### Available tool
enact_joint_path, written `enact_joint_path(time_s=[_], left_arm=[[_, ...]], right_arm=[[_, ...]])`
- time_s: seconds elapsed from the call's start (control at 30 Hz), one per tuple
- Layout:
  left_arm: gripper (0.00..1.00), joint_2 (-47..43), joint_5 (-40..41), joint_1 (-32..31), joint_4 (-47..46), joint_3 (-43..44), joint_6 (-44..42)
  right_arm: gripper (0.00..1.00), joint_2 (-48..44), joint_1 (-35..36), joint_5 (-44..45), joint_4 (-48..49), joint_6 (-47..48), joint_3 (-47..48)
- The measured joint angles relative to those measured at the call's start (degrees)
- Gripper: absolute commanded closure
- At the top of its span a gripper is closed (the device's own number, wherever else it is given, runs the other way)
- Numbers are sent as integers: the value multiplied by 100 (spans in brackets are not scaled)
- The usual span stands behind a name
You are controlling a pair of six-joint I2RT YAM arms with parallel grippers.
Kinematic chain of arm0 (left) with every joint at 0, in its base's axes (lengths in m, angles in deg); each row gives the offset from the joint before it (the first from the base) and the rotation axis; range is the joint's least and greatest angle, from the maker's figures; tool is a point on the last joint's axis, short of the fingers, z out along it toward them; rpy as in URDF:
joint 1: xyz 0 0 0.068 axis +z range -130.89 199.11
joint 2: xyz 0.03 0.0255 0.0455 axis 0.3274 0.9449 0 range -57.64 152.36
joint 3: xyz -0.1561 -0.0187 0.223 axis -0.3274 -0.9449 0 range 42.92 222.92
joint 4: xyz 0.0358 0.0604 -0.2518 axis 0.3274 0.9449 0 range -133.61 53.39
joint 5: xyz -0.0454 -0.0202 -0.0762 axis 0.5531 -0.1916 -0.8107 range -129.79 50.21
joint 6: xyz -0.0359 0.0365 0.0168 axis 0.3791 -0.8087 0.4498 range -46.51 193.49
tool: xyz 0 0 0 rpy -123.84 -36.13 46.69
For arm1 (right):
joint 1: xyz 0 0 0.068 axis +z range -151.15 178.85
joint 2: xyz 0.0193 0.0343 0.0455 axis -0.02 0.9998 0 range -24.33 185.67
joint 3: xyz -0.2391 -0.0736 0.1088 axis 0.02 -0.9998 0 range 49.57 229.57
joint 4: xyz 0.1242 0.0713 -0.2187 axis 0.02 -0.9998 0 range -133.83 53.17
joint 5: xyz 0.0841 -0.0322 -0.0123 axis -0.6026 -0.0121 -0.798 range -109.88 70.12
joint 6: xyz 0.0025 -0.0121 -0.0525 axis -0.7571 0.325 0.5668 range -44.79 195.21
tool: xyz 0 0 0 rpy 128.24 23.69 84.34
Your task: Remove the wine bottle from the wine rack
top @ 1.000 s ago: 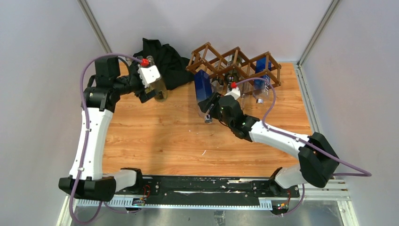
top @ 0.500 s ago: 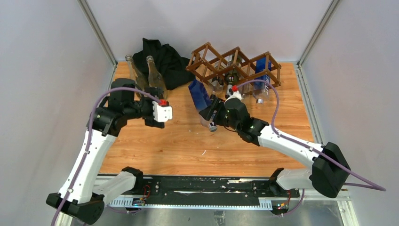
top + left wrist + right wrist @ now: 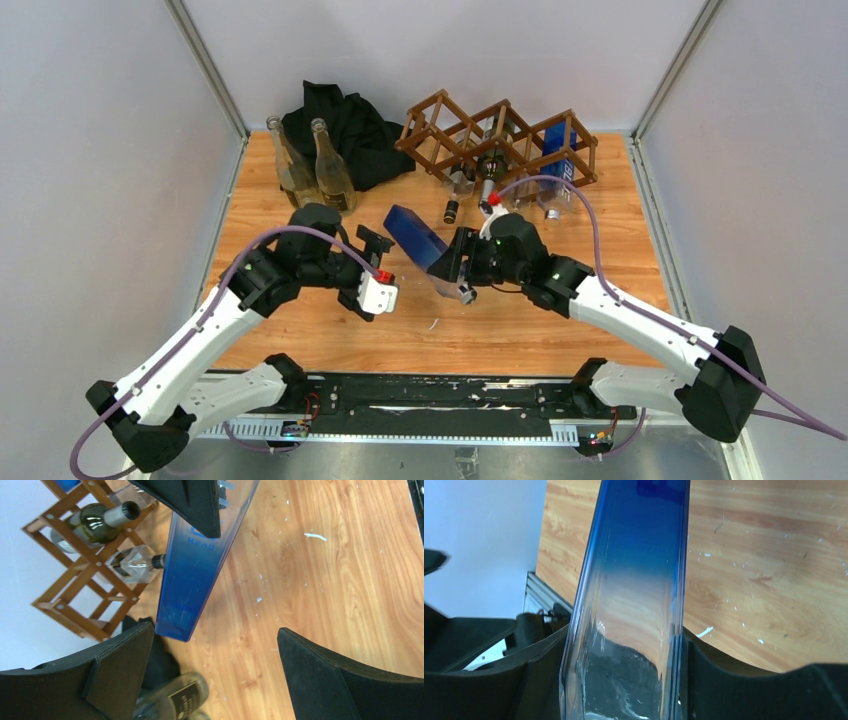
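The dark brown lattice wine rack (image 3: 500,135) stands at the back of the table and also shows in the left wrist view (image 3: 75,575). A dark green bottle (image 3: 95,520) and a clear bottle (image 3: 132,562) lie in its cells. My right gripper (image 3: 457,270) is shut on the clear lower end of a tall blue square bottle (image 3: 418,238), held tilted above the table, well away from the rack; in the right wrist view the bottle (image 3: 639,580) fills the space between the jaws. My left gripper (image 3: 372,262) is open and empty, just left of the blue bottle (image 3: 195,575).
Two clear bottles (image 3: 330,170) stand at the back left beside a black cloth (image 3: 345,120). Another blue bottle (image 3: 560,150) sits in the rack's right cell. Grey walls close in on both sides.
My right gripper drew the blue bottle away from the rack toward the near side. My left arm swung from the standing bottles at the back left to the middle of the table.
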Motion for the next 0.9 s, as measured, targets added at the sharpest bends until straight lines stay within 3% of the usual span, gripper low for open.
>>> enact_joint_path(time_s=[0.2,0.53,0.9], left_arm=[[1,-188,378,-597,-1040,-1025,765],[2,-221,748,-1456,-2055,-1578,1480],[19,-7,1126,-1576,-2627,-1639,1939]], right_arm=[[100,-83,0,-675,-535,295,72],[100,289,42,-1488,-1067,393,789],[100,726,400,-1749,-1095,426,1196]])
